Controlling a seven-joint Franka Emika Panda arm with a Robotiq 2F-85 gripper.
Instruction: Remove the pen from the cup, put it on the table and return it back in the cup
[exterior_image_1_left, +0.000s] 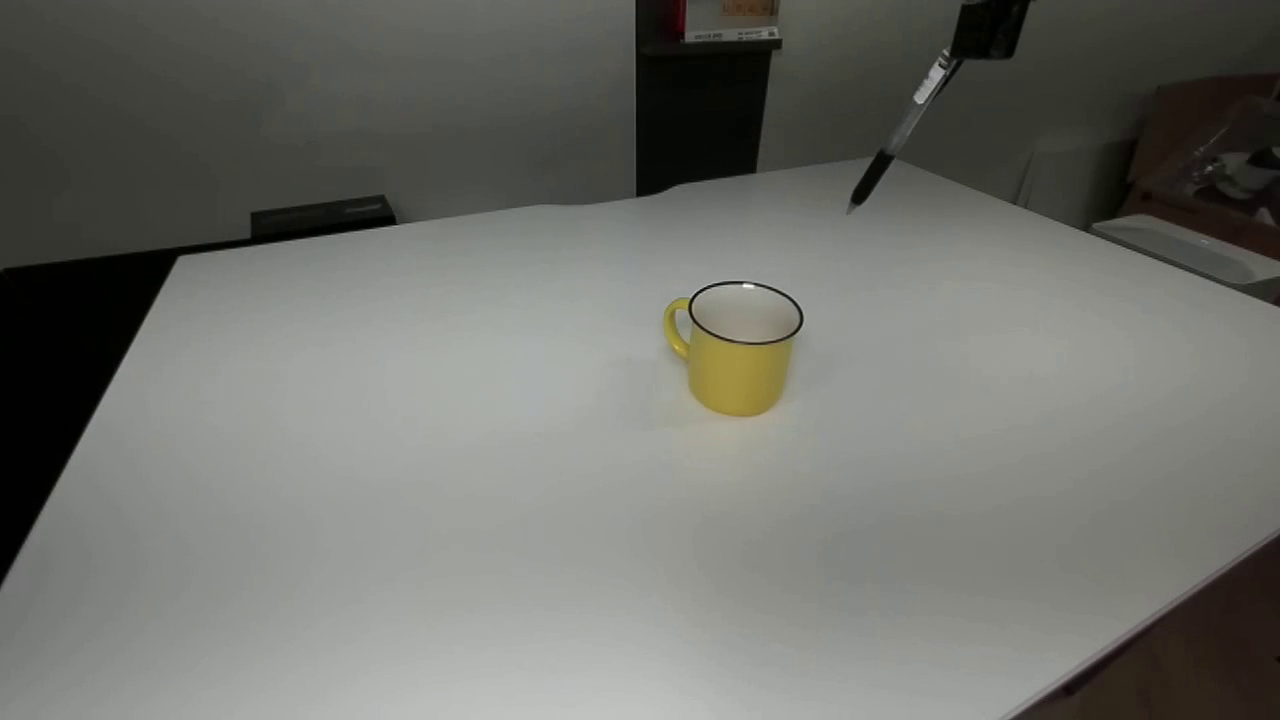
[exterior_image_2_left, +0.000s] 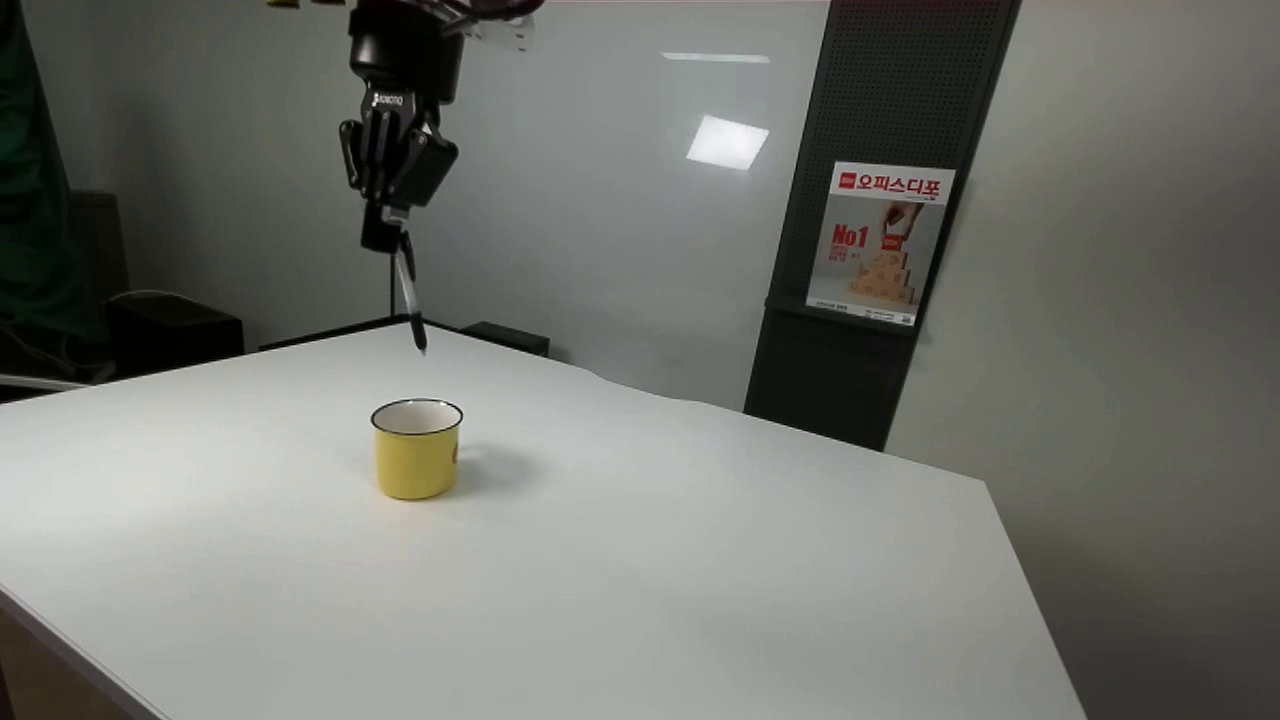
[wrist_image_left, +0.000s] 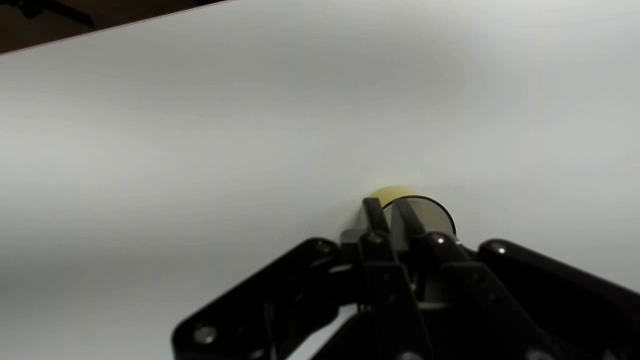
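The pen (exterior_image_1_left: 904, 130) has a black grip and a clear barrel. It hangs tilted, tip down, above the table in both exterior views (exterior_image_2_left: 408, 290). My gripper (exterior_image_2_left: 384, 225) is shut on its upper end; only the dark fingertip (exterior_image_1_left: 988, 32) shows at the top of an exterior view. The yellow cup (exterior_image_1_left: 740, 375) stands upright on the white table (exterior_image_1_left: 400, 450), and its visible white inside holds nothing. It also shows in an exterior view (exterior_image_2_left: 415, 465), below the pen tip. In the wrist view the fingers (wrist_image_left: 386, 207) partly cover the cup (wrist_image_left: 392, 193); the pen is hidden there.
A flat black box (exterior_image_1_left: 322, 216) sits beyond the table's far edge. A white tray (exterior_image_1_left: 1185, 248) and a brown carton (exterior_image_1_left: 1200, 130) are beyond the right edge. A poster (exterior_image_2_left: 880, 245) hangs on a dark panel at the wall.
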